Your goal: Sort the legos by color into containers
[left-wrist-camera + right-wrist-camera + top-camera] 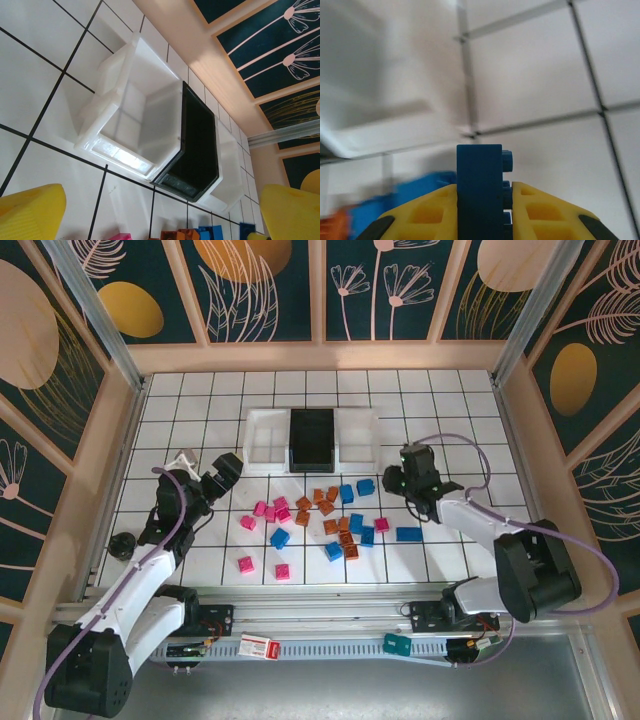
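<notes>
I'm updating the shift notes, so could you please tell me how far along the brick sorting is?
Done: nothing visible; the left white tray, black tray and right white tray look empty. In hand: the right fingers pinch one blue brick. Remaining: the loose bricks, pink, orange and blue, lie scattered on the table; the left fingers are open.

The middle of the tabletop (460, 405) is pretty much clogged by scattered legos (325, 515), hemmed in by the left arm (150, 565) and right arm (480, 525). No gap is left between the containers (265, 440), which are butted together at the back. Bare tiles are found behind and beside them. Everything's boxed in on three sides by wall panels (60, 370).
</notes>
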